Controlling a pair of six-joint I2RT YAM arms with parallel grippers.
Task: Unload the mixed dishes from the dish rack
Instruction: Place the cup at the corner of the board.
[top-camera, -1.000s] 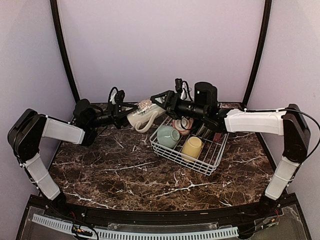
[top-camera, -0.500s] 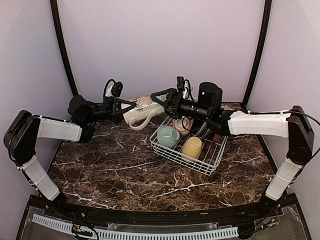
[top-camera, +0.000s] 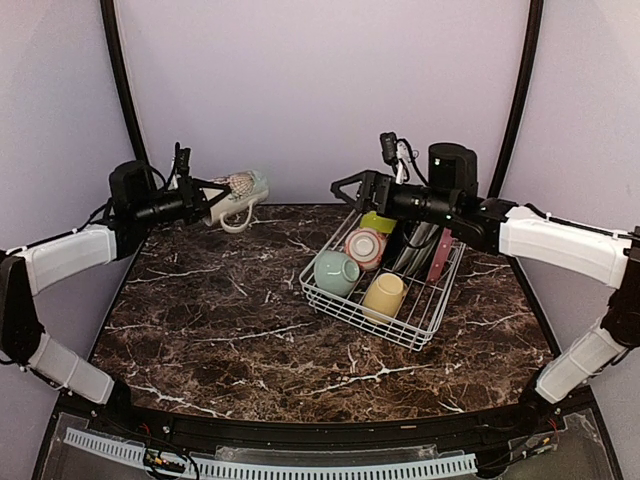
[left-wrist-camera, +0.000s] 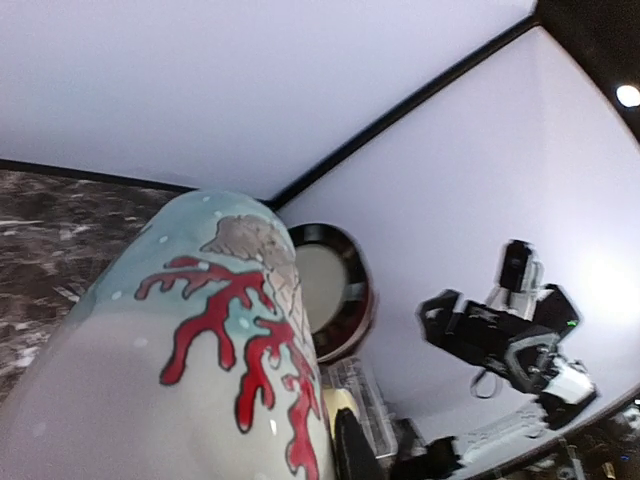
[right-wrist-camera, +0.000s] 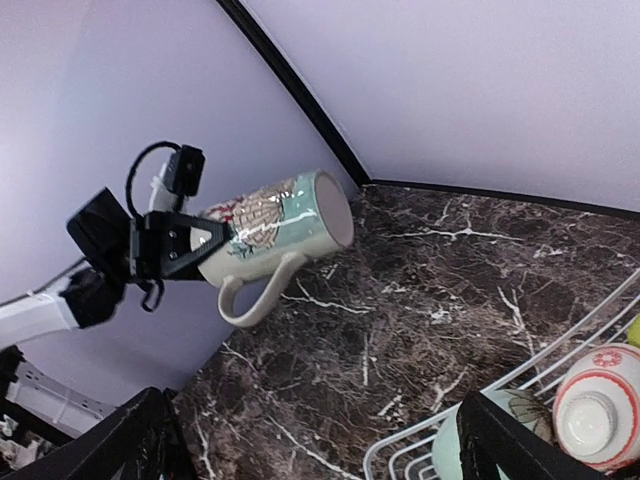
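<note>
A beige mug (top-camera: 240, 190) with a red coral pattern hangs on its side above the table's far left, handle down, and my left gripper (top-camera: 207, 196) is shut on its rim end. From the left wrist the mug (left-wrist-camera: 200, 350) fills the lower left beside one dark fingertip (left-wrist-camera: 355, 450). The right wrist view shows the mug (right-wrist-camera: 275, 232) and the left gripper (right-wrist-camera: 170, 245) in mid-air. My right gripper (top-camera: 343, 190) is open and holds nothing, above the far left corner of the white wire dish rack (top-camera: 428, 322). Inside the rack are a mint bowl (top-camera: 337, 272), a yellow mug (top-camera: 384, 295), a pink-striped bowl (top-camera: 365, 247), a lime bowl (top-camera: 378, 221) and upright plates (top-camera: 420, 250).
The dark marble table (top-camera: 230, 330) lies to the left of and in front of the rack. Lilac walls with black corner posts (top-camera: 128, 110) close in the back and sides. Seen from the right wrist, the rack's wire corner (right-wrist-camera: 400, 455) lies low at the right.
My left gripper shut on the beige mug and carried it left and back, away from the rack. My right gripper let go, opened wide and drew back to the right.
</note>
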